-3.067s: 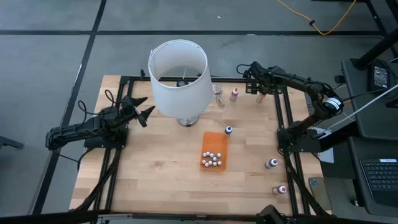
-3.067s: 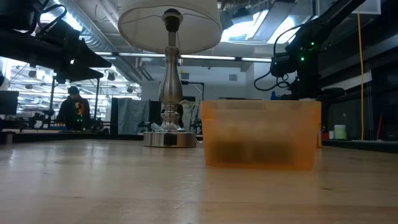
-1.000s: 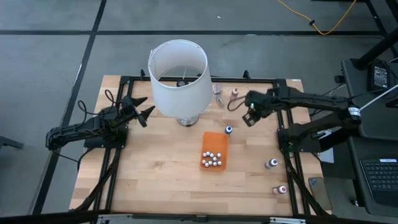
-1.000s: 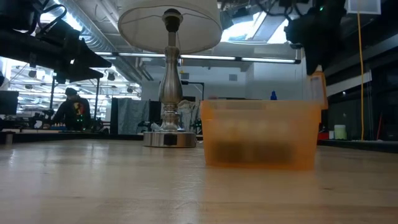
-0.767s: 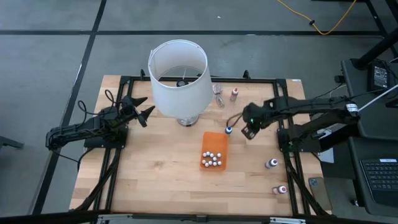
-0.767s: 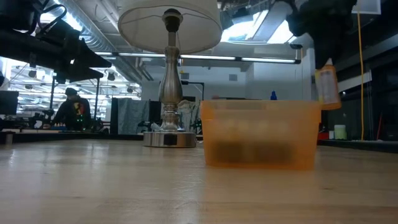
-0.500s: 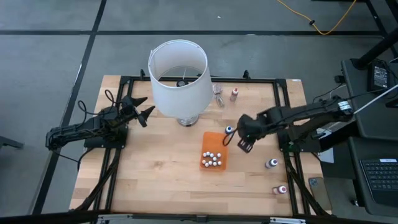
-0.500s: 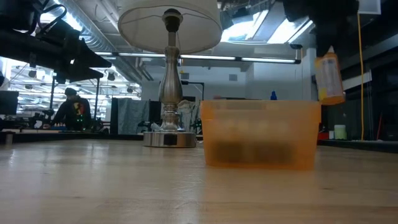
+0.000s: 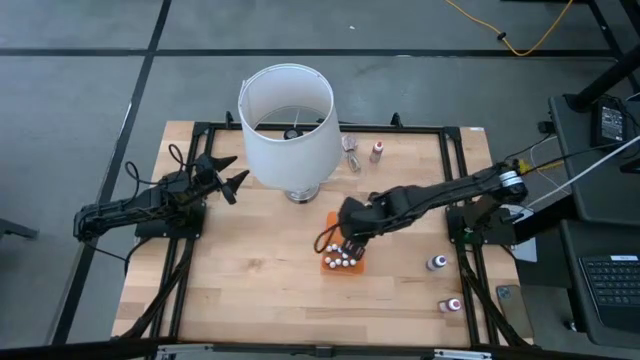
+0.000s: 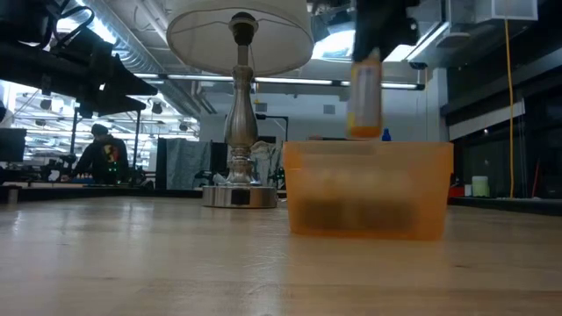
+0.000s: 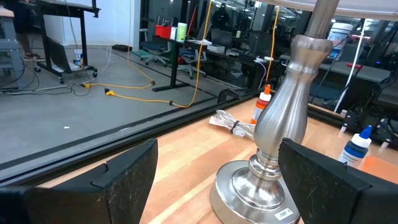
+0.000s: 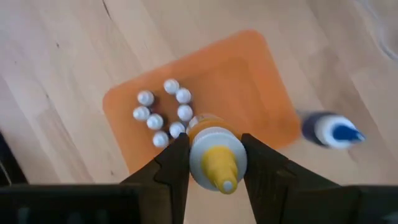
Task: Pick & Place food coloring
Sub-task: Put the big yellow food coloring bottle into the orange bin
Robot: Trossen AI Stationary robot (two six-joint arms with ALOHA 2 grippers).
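My right gripper (image 12: 214, 163) is shut on an orange-and-white food coloring bottle with a yellow tip (image 12: 216, 157). It holds the bottle above the flat orange tray (image 9: 346, 222), where several tiny white-capped bottles (image 9: 343, 258) stand. In the low view the bottle (image 10: 364, 92) hangs just over the tray's rim (image 10: 369, 147). A blue-capped bottle (image 12: 333, 131) stands on the table beside the tray. My left gripper (image 9: 228, 175) waits open at the table's left side, facing the lamp. My right gripper pinches the bottle's upper part (image 12: 198, 157) between its two fingers (image 12: 173, 163), one on each side. The fingers come from above, pointing down. The bottle hangs upright below them, lifted clear, with its bottom (image 10: 363, 132) just above the tray.
A big white lampshade (image 9: 287, 120) on a metal base (image 11: 273, 168) stands at the far middle of the table. A red-capped bottle (image 9: 377, 151) and a cable bundle (image 9: 351, 150) lie near the far edge. Two more bottles (image 9: 437, 262) (image 9: 453, 304) stand at the right.
My right gripper, shut on the bottle, has swept from the table's right part toward the left and near edge. It now stands over the orange tray, and the bottle has come along with it, lifted clear and upright.
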